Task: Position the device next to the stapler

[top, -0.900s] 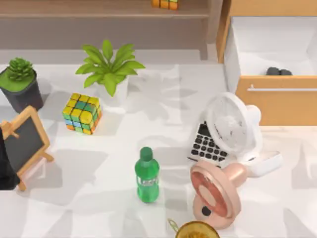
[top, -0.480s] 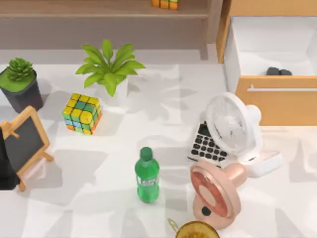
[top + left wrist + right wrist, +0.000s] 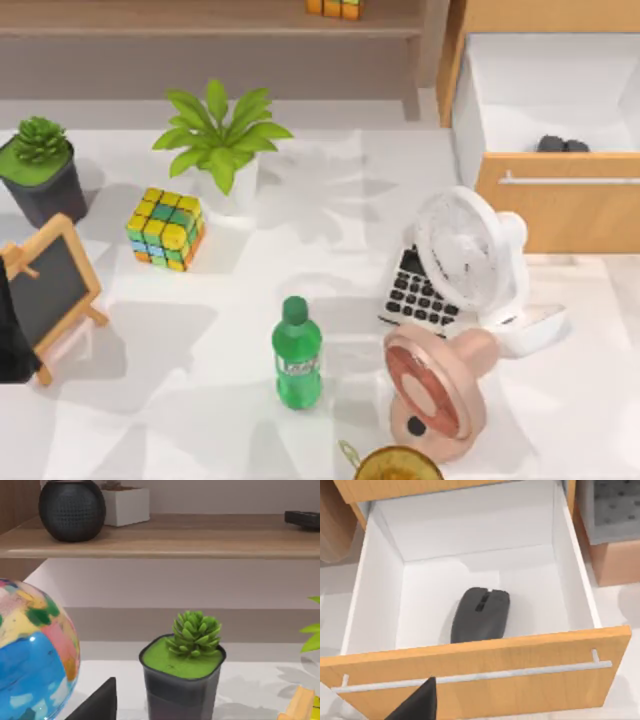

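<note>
From above, the device (image 3: 563,145) shows as two dark rounded lumps inside the open wooden drawer (image 3: 556,200) at the desk's far right corner, just behind the drawer's front panel. On the white desk (image 3: 330,200) a white fan (image 3: 470,255) stands near the right edge, half covering a keyed calculator (image 3: 418,292). A pink fan (image 3: 440,390) sits just in front of them toward the near edge, and a green bottle (image 3: 296,352) stands upright near the middle. A colour cube (image 3: 166,229) and a leafy plant (image 3: 222,130) sit toward the far left. A potted succulent (image 3: 40,168) and a small chalkboard easel (image 3: 48,290) are at the left edge.

The left wrist view looks across the desk at the potted succulent (image 3: 183,672), with a painted globe (image 3: 32,655) beside it and a wooden shelf (image 3: 165,537) behind carrying a dark round speaker (image 3: 72,510). A dark fingertip (image 3: 97,705) of the left gripper pokes in; I cannot tell how its jaws stand.

The right wrist view looks down into the drawer (image 3: 475,680), where the device (image 3: 481,614) appears as a dark mouse lying flat on the white floor, close to the front panel. One dark fingertip (image 3: 417,705) of the right gripper shows over the panel; its spread cannot be told.
</note>
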### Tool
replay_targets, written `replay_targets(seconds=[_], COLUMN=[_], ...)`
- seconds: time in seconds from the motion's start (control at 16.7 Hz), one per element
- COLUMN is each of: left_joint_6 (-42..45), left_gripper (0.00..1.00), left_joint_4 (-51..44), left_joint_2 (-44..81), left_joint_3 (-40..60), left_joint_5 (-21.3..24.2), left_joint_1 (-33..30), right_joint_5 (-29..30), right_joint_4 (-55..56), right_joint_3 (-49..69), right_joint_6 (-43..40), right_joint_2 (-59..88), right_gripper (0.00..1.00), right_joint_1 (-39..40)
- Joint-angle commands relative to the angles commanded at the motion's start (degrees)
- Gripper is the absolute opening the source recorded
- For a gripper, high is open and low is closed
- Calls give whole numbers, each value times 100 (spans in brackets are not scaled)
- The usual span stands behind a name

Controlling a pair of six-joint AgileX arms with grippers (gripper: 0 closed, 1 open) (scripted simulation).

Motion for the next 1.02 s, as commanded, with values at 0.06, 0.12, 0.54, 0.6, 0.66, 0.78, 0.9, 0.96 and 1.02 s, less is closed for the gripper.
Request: replay_targets(seconds=[0.06,0.12,0.54,0.6,0.66,0.78,0.9,0.96,1.02], left_joint_6=[0,0,0,0,0,0,0,0,0], left_gripper=[100,100,100,100,100,100,100,100,100], left_joint_4=[0,0,0,0,0,0,0,0,0], left_joint_2=[0,0,0,0,0,0,0,0,0], left_joint_3=[0,0,0,0,0,0,0,0,0], left_joint_5=[0,0,0,0,0,0,0,0,0], left_joint_1=[0,0,0,0,0,0,0,0,0], right_joint_5=[13,25,126,139,150,166,172,172,170], right_joint_4=[-311,-622,-2653,-2902,-3137,-3558,-3873,-3975,-4041], right_joint_3=[597,1196,4995,5429,5822,6482,6992,7189,7339], right_joint_6=[117,233,943,1028,1109,1264,1404,1462,1506], right_joint_2=[704,1414,5875,6377,6835,7622,8209,8414,8560], right_gripper=[100,100,100,100,100,100,100,100,100], right_joint_1=[44,91,395,430,461,503,511,508,506])
